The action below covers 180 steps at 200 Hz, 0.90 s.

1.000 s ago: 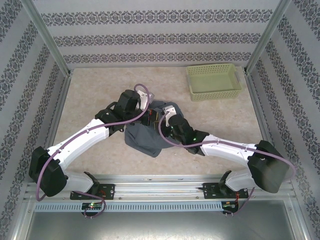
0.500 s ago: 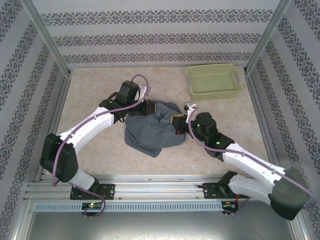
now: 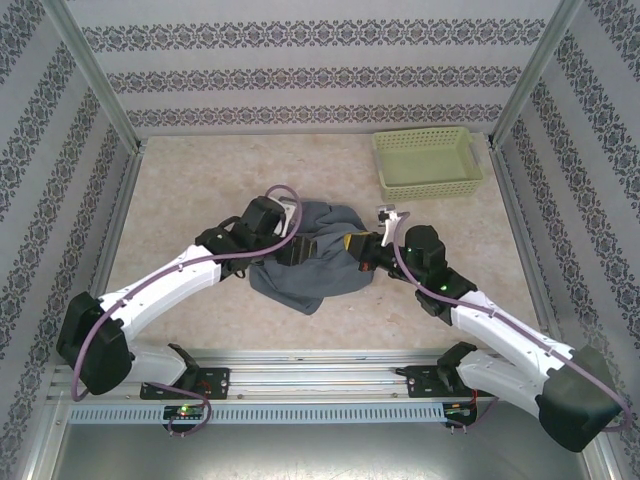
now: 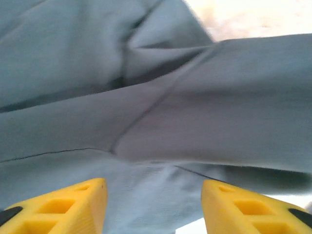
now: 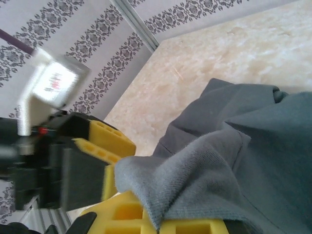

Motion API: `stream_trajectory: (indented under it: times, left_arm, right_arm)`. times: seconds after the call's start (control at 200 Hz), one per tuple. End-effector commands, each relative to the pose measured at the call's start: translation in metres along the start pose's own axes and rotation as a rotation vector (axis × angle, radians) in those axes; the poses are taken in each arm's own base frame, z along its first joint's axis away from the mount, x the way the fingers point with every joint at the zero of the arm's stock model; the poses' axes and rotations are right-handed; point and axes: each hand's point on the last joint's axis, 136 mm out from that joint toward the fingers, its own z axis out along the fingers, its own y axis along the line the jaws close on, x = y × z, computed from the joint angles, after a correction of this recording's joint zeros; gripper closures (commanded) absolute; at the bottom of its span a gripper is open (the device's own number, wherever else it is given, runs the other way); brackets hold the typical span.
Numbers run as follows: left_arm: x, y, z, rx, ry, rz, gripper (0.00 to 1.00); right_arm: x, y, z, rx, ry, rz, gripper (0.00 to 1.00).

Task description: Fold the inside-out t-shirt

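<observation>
The inside-out t-shirt point(image 3: 312, 272) lies bunched in a slate blue-grey heap at the middle of the table. My left gripper point(image 3: 296, 248) is over it, a little left of centre. In the left wrist view this gripper point(image 4: 153, 207) stands open, its yellow fingers point(image 4: 63, 207) apart over creased cloth point(image 4: 204, 87) that it does not hold. My right gripper point(image 3: 352, 243) is at the heap's right side. In the right wrist view it point(image 5: 158, 222) is shut on a fold of the t-shirt point(image 5: 195, 170), with the left gripper's yellow fingers point(image 5: 109, 137) close by.
A light green basket point(image 3: 427, 162) stands at the back right of the beige tabletop point(image 3: 190, 180). Patterned walls and metal posts close in the left, right and far sides. A metal rail point(image 3: 320, 375) with both arm bases runs along the near edge.
The left gripper has opened, let go of the cloth and drawn back toward the near side. The right gripper has closed on a fold and shifted right, drawing the heap wider.
</observation>
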Motion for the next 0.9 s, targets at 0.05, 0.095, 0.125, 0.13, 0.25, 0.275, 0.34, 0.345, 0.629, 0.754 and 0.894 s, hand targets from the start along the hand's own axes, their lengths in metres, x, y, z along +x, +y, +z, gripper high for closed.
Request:
stream_trajectory:
  times: [0.05, 0.095, 0.125, 0.13, 0.25, 0.275, 0.34, 0.345, 0.629, 0.754, 0.894]
  left_arm:
    - [0.018, 0.089, 0.011, -0.257, 0.057, -0.263, 0.42]
    - [0.025, 0.106, 0.013, -0.303, 0.078, -0.31, 0.4]
    - [0.029, 0.114, 0.015, -0.326, 0.086, -0.326, 0.39]
    - [0.03, 0.115, 0.016, -0.328, 0.088, -0.328, 0.39]
    - [0.039, 0.129, 0.03, -0.312, 0.111, -0.393, 0.36]
    - [0.039, 0.129, 0.033, -0.294, 0.112, -0.403, 0.36]
    - [0.04, 0.127, 0.041, -0.27, 0.119, -0.416, 0.36]
    - [0.039, 0.127, 0.042, -0.265, 0.118, -0.417, 0.36]
    - [0.055, 0.12, 0.074, -0.194, 0.209, -0.421, 0.5]
    - [0.049, 0.125, 0.073, -0.224, 0.195, -0.403, 0.74]
    - [0.003, 0.139, 0.046, -0.276, 0.087, -0.379, 1.0]
  right_arm:
    - [-0.026, -0.001, -0.023, 0.088, -0.089, -0.041, 1.0]
    - [-0.027, -0.01, -0.031, 0.138, -0.103, -0.041, 1.0]
    - [-0.028, -0.015, -0.036, 0.16, -0.113, -0.036, 1.0]
    - [-0.028, -0.016, -0.037, 0.162, -0.114, -0.036, 1.0]
    - [-0.033, -0.025, -0.052, 0.197, -0.158, -0.012, 1.0]
    - [-0.034, -0.027, -0.053, 0.201, -0.163, -0.009, 1.0]
    - [-0.036, -0.031, -0.057, 0.22, -0.174, -0.003, 1.0]
    - [-0.036, -0.031, -0.057, 0.221, -0.173, -0.003, 1.0]
    - [-0.041, -0.043, -0.064, 0.272, -0.199, 0.02, 1.0]
    - [-0.044, -0.046, -0.065, 0.277, -0.206, 0.026, 1.0]
    - [-0.062, -0.048, -0.072, 0.341, -0.219, -0.015, 1.0]
